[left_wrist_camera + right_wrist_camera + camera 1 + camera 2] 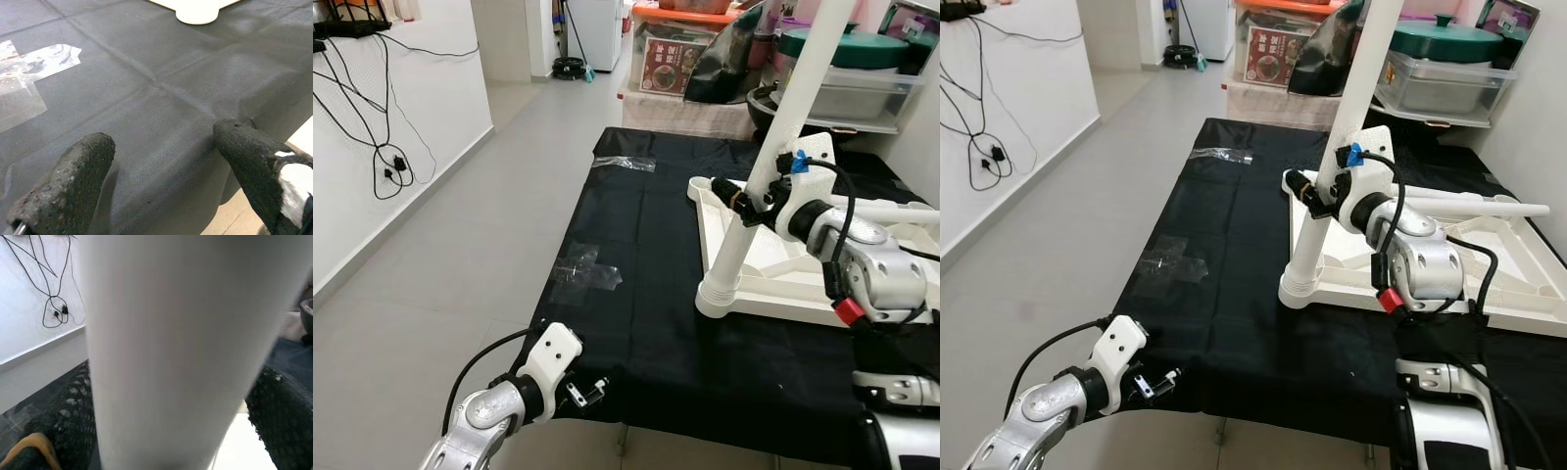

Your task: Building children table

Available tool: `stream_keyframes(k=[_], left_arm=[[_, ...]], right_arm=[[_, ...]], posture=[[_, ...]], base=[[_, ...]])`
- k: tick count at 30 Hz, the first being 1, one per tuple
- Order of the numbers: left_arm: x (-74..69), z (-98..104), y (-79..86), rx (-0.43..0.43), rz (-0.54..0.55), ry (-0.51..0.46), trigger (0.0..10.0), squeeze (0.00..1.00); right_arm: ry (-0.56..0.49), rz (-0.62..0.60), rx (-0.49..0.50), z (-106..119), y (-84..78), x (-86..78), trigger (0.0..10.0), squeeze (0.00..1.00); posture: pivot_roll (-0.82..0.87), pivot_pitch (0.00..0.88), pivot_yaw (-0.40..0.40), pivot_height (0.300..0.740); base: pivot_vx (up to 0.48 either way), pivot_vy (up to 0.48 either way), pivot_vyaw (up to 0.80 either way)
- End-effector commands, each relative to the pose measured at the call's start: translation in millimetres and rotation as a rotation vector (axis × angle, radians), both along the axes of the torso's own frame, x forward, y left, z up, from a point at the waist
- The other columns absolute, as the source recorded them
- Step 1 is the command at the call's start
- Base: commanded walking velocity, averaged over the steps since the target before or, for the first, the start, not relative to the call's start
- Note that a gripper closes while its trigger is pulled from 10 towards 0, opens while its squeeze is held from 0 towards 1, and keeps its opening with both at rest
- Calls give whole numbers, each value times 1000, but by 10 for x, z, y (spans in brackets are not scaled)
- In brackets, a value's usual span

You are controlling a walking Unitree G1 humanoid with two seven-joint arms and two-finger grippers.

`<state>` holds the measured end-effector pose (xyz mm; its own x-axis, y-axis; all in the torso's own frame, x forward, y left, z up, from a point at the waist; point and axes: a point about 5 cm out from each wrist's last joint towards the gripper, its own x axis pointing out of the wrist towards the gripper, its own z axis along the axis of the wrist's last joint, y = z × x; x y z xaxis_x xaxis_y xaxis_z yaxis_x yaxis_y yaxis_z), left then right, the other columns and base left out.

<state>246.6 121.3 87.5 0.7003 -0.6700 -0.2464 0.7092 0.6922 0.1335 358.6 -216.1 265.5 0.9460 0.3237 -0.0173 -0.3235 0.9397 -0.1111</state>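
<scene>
An upturned white children's table top (783,269) lies on a surface covered in black cloth (636,323). A long white leg (773,147) stands in its near-left corner socket and leans up to the right. My right gripper (745,203) is shut on this leg a little above the socket; in the right wrist view the leg (171,352) sits between the two black fingers (63,426). A second white leg (1474,202) lies across the table top. My left gripper (590,392) is open, low at the cloth's front-left edge, with nothing in it.
Patches of clear tape (585,266) lie on the cloth. Storage boxes and pots (862,59) crowd the back. Cables (382,157) hang on the left wall above a grey tiled floor (431,284).
</scene>
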Motion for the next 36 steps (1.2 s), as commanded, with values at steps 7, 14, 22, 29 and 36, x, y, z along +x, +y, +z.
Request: stream_keyframes(k=[7, 14, 22, 29, 36], left_arm=[[-33, -50, -3, 7, -4, 23, 10000, 0], [-34, -53, -2, 9, -2, 23, 10000, 0], [-30, -64, 3, 8, 1, 25, 10000, 0], [-32, -69, 6, 12, -2, 24, 10000, 0], [-34, -76, 17, 12, 2, 26, 10000, 0]], right_arm=[[-25, 75, 19, 66, -20, 54, 10000, 0], [-27, 61, 17, 54, -62, 107, 0, 0], [-42, 69, 17, 44, -94, 130, 0, 0], [-59, 38, 42, 10, -98, 112, 0, 0], [-51, -115, 71, -27, -85, 88, 0, 0]], posture=[[-4, 0, -75, 740], [-1, 0, -78, 740], [-1, 0, -77, 740], [-2, 0, -74, 740], [0, 0, -76, 740]], base=[[0, 0, 0], [0, 0, 0], [0, 0, 0], [0, 0, 0], [0, 0, 0]])
